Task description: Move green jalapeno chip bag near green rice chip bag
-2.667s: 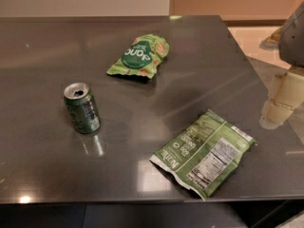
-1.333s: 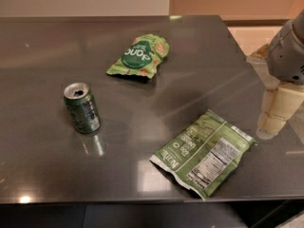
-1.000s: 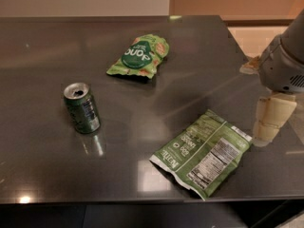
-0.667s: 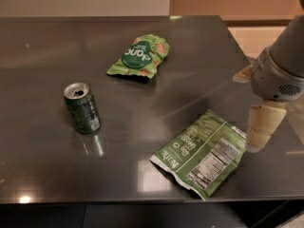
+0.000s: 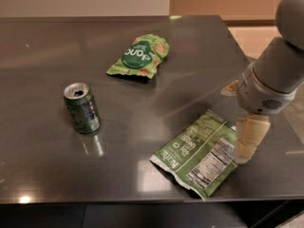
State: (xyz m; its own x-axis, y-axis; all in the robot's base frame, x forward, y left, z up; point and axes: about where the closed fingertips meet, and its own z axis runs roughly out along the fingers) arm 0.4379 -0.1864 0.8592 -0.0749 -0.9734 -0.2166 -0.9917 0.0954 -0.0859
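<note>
The green jalapeno chip bag lies flat on the dark, glossy tabletop, close to the near edge. Its white nutrition panel faces up and its long side runs at a slant, so one corner points to the near edge and the opposite one up and away.

My jaws hang just beside that bag, at its right-hand edge as the camera sees it. They are a pale cream piece pointing down, with the tip level with the bag's nutrition panel. I cannot tell whether the tip touches the foil or stops just short of it, but my jaws are fully open. Above them sits my rounded grey wrist housing, up and to the right of the bag, partly past the tabletop's right edge.

The green rice chip bag rests well apart from the jalapeno bag, farther back on the tabletop and to its left. Its dark green round logo faces up, and bare tabletop lies between the two bags.

A green drink can stands upright well to the left of the jalapeno bag and a little farther back, its top open. It is about as far from the jalapeno bag as the rice bag is.
</note>
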